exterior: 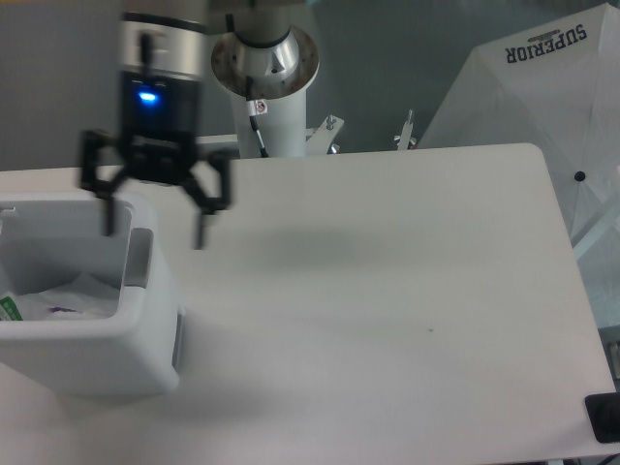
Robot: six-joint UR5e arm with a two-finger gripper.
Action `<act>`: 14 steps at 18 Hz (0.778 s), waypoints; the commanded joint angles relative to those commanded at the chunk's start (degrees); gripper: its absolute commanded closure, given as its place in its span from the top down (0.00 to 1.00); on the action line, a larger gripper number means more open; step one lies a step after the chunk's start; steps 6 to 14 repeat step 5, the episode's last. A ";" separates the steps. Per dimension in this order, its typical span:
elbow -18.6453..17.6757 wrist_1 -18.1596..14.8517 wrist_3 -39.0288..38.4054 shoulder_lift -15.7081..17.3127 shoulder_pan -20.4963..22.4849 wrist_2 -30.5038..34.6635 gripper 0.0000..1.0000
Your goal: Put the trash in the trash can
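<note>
So, nearest the camera there's just a big white table (387, 320), matte and pale, with one tiny dark speck (430, 330) toward the right of centre. A small black object (603, 418) pokes in at the bottom right corner, just off the table edge; too cut off to say what it is.

On the left edge of the table sits one trash can (145, 329), the boxy white bin with rounded corners and a grey panel on its side. Inside it you can see one flat clear plastic bag (58, 300) lying down in the bin, its green strip showing right at the left edge of the frame. I can't make out the bottle anywhere; if it's in the bin, it's hidden under the bag or behind the wall.

Above the bin's right rim hangs the one gripper (152, 219), a bit motion-blurred, with a blue light glowing on its body. The two black fingers (201, 228) are spread wide apart with nothing between them. One finger is over the bin opening, the other just outside its right wall.

Further back: the arm's white base column (274, 107) at the table's far edge, a grey wall behind it, and off to the right one white umbrella-like canopy (523, 97) printed with "SUPERIOR".
</note>
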 joint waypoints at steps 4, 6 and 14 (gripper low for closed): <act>-0.18 -0.18 4.50 -0.88 2.65 0.09 1.00; -0.35 -0.18 4.50 -0.97 2.74 0.26 1.00; -0.35 -0.18 4.50 -0.97 2.74 0.26 1.00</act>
